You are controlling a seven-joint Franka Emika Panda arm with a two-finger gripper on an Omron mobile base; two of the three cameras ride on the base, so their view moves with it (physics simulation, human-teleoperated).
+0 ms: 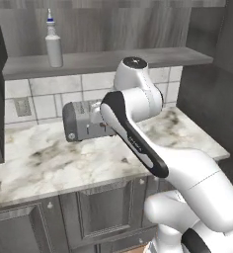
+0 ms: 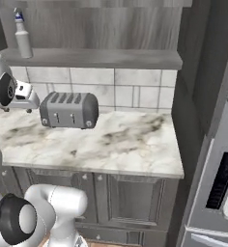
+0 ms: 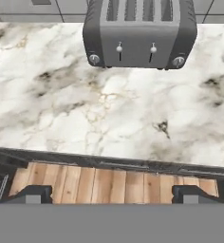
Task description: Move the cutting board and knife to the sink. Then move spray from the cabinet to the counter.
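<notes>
spray step in hand — end effector (image 3: 112,194) released, empty, above the worktop (image 3: 109,109); next, rise to the spray (image 1: 53,43) on the cabinet shelf (image 1: 103,62).

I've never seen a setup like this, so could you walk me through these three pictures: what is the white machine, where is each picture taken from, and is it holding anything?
The white machine is a robot arm on a base that can drive, in a computer-rendered kitchen. Two pictures come from cameras on that base, behind the arm to its left and right. The third comes from a camera on the hand, looking along the gripper; its two dark fingertips stand wide apart at the bottom, holding nothing. On the marble counter stands a grey toaster. Above it, a spray bottle stands on the open cabinet's shelf. Beyond the counter edge, the hand view shows wooden floor.
</notes>
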